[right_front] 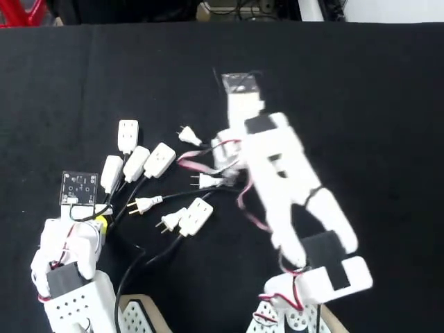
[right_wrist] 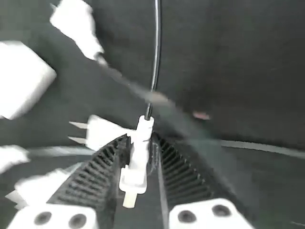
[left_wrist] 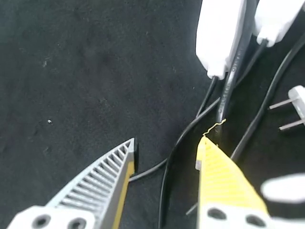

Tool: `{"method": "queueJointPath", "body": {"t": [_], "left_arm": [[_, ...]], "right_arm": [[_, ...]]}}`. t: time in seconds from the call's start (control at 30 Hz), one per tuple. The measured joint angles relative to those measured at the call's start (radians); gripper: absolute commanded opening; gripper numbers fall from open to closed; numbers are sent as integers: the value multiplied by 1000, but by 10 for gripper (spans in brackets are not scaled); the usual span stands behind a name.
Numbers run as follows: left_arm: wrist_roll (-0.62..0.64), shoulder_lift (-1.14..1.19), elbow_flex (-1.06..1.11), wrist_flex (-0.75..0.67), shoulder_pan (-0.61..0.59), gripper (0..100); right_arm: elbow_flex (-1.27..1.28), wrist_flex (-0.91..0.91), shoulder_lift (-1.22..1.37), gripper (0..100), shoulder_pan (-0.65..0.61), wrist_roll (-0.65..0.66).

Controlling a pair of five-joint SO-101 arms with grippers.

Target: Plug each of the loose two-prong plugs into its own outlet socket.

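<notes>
High view: on the black desk [right_front: 374, 104], outlet sockets [right_front: 159, 159] clustered mid-left with loose plugs [right_front: 142, 205] scattered just beside them. One arm lay stretched over the plugs.

Left wrist view: left gripper [left_wrist: 167, 143] released, fingers spread either side of black cords [left_wrist: 171, 157], holding nothing.

Right wrist view: right gripper [right_wrist: 139, 138] clenched on a white plug [right_wrist: 136, 162], probably to carry it to a socket. Its long axis ran along the fingers, cord end pointing away from the wrist.

The table [right_front: 374, 104] is showing plain black, the plugs [right_front: 143, 205] and outlet sockets [right_front: 127, 135] white on black cords [left_wrist: 228, 90]. The left gripper [left_wrist: 167, 143] is showing one grey ribbed finger and one yellow; the right gripper [right_wrist: 141, 140] is showing black ribbed fingers and a white plug [right_wrist: 136, 162].
</notes>
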Motion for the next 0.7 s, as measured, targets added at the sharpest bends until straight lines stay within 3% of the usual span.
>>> {"method": "queueJointPath", "body": {"t": [0.27,0.43,0.7], "left_arm": [[0,0,5,-35,0,212],[0,0,5,-35,0,212],[0,0,5,-35,0,212]], "right_arm": [[-104,169,0,13,302,552],[-107,178,0,12,430,720],[-18,181,11,13,505,907]]}}
